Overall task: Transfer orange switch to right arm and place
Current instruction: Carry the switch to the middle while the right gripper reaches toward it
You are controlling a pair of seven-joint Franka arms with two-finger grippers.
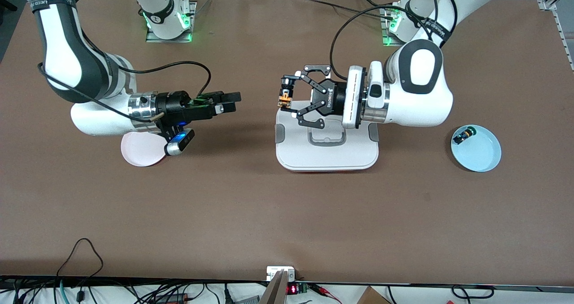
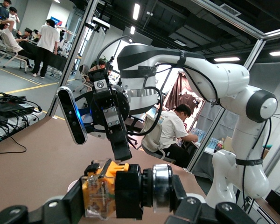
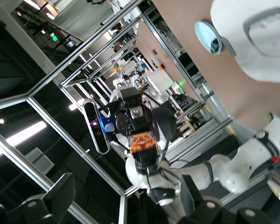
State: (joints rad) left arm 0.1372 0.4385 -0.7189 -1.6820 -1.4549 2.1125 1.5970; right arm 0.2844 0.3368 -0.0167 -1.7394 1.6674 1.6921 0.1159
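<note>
Matte brown bench (image 1: 287, 214) inside an aluminium-framed cell, glossy pink plate (image 1: 141, 149) toward the right arm's end, under the right gripper (image 1: 236, 100) with slim black fingers wide open, holding nothing. Mid-bench, rounded white lidded box (image 1: 327, 149); over its edge the left gripper (image 1: 287, 96), marked ROBOTIQ, pinching the orange switch (image 1: 284, 96). Toward the left arm's end, pale blue plate (image 1: 482, 154) holding a green-capped switch (image 1: 463, 136).

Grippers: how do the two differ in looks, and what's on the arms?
Left gripper: wide black linkage fingers, ROBOTIQ lettering, white wrist, black cable looping to the base. Right gripper: slim black parallel fingers, silver wrist ring, blue-lit camera, black cable. Both arms are white with black sections.
</note>
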